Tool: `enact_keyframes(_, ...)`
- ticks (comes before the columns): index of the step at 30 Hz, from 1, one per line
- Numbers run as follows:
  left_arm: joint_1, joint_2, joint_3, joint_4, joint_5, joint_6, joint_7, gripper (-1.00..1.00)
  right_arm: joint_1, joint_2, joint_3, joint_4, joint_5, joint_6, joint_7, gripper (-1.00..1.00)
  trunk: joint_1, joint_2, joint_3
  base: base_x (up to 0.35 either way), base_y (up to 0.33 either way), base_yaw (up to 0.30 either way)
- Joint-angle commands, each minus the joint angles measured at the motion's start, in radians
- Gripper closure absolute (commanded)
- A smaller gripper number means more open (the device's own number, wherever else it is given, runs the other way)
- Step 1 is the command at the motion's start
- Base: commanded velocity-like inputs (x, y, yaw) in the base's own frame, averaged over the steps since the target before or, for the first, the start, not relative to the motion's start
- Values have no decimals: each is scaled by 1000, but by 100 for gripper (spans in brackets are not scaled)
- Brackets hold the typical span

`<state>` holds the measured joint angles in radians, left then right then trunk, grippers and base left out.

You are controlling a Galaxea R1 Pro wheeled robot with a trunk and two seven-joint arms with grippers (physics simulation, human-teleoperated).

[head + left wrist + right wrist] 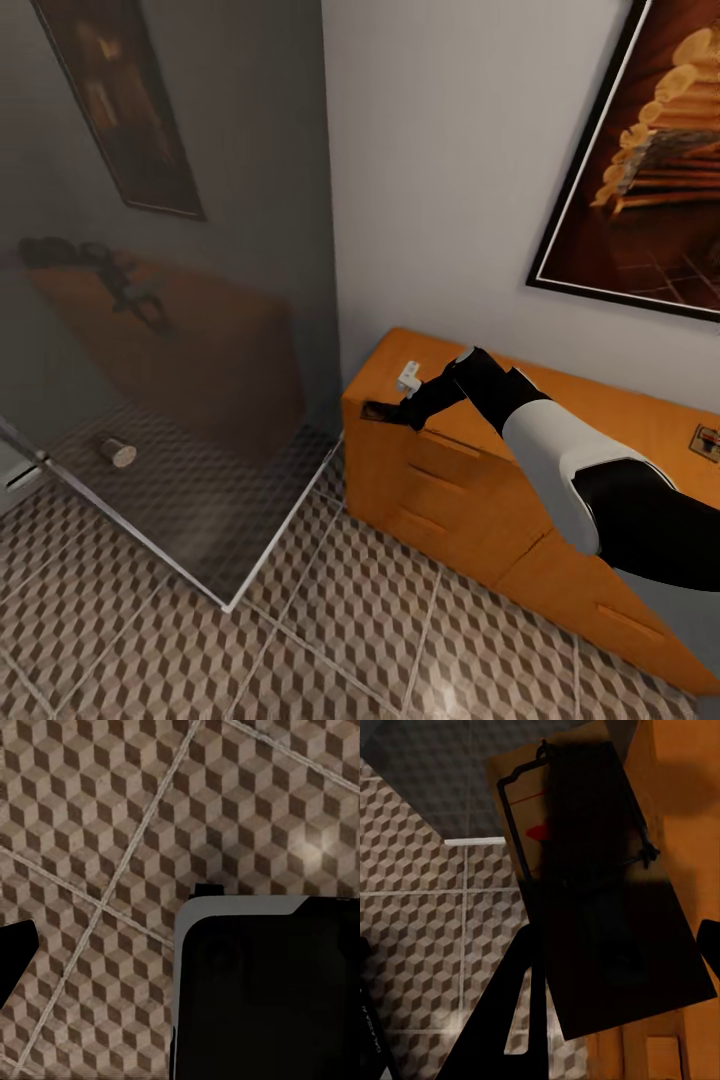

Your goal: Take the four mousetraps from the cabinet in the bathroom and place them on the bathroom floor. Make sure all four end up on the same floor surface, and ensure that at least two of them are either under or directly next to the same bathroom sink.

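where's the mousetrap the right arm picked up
The mousetrap is held in the right claw at the cabinet's left end, just past its front edge over the bathroom floor, beside the glass shower wall.

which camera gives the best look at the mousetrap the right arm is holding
The right wrist view: the mousetrap appears large there, with its metal bar and red mark plain to see. The head view shows it as a small dark shape at the right tool, past the cabinet's corner. The left wrist view looks at floor tiles.

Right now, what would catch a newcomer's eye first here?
The robot's black-and-white right arm reaches over a wide orange-brown wooden cabinet, its right gripper holding a tan wooden mousetrap out past the cabinet's end. Left of it stands a grey glass shower wall above cube-patterned floor tiles.
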<state>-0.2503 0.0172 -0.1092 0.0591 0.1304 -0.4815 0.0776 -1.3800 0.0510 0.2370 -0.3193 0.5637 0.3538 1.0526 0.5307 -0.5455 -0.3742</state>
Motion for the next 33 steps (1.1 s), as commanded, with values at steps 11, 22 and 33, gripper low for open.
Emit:
enact_keyframes(11,-2,0,-9,4,9,-6,1,-100,-1,0,-1,0,4,8,3,100,0,-2,-1,-279,183,0)
enact_keyframes(22,-2,0,-9,4,9,-6,1,-100,-1,1,-1,18,4,8,1,100,0,-2,-1,-279,168,0)
enact_keyframes(33,-2,0,-9,5,9,-6,0,-100,-1,-2,-1,40,6,7,-2,100,0,-2,-1,-280,121,0)
